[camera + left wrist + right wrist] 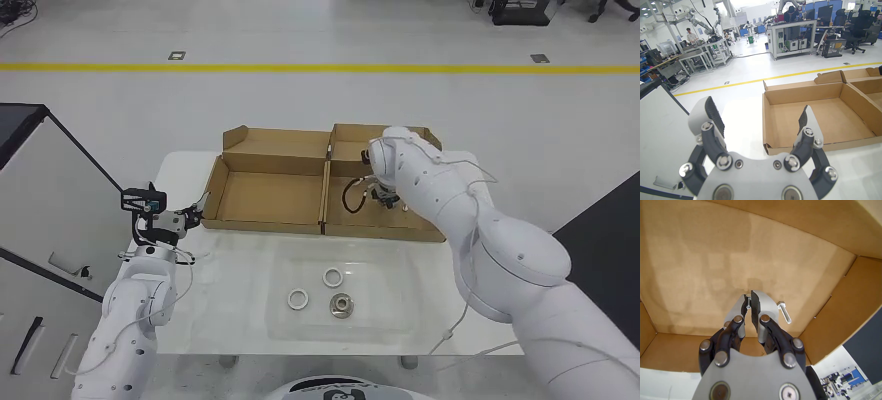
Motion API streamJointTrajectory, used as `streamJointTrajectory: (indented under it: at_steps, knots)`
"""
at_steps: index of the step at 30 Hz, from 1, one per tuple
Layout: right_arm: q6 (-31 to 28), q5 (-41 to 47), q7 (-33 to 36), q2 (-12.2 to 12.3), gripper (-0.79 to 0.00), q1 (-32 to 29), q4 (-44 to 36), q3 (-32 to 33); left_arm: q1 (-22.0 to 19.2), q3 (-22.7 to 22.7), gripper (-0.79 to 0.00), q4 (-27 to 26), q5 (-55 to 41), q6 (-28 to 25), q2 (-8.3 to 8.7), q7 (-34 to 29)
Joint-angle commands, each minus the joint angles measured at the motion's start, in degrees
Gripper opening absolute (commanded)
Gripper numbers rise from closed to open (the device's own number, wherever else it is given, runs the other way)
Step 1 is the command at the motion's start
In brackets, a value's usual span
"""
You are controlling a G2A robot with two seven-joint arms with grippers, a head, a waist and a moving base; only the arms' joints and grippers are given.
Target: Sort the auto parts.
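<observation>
My right gripper (748,294) hangs inside the right cardboard box (715,262), shut on a small silver bolt (748,303) held upright between its pads. A longer silver bolt (784,312) lies on the box floor just beside it. From above, this gripper (383,198) is over the middle of the right box (420,228). My left gripper (757,103) is open and holds nothing, at the left side of the table beside the left cardboard box (810,117); from above it (190,215) sits at that box's (270,195) left edge.
Two white rings (332,277) (298,298) and a grey metal part (341,305) lie on a clear sheet (380,300) at the table's front middle. The left box is bare inside. A grey panel (659,117) stands off the table's left side.
</observation>
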Motion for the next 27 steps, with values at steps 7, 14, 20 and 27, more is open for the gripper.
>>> streamJointTrajectory:
  at_steps: [7,14,20,27]
  knots:
    - [-1.9,-0.3,-0.8,-0.7,-0.714,-0.2,2.4,1.0,0.0,0.0,0.0,0.0,0.0,0.0,0.0,0.0]
    - [-3.1,-0.9,-1.1,-1.1,0.0,0.5,3.8,1.9,0.0,0.0,0.0,0.0,0.0,0.0,0.0,0.0]
    - [-4.1,-1.2,-1.3,-1.2,0.0,1.9,3.8,2.9,0.0,0.0,0.0,0.0,0.0,0.0,0.0,0.0]
    - [-11.0,2.1,0.9,-0.3,0.0,5.2,3.1,6.0,0.0,0.0,0.0,0.0,0.0,0.0,0.0,0.0]
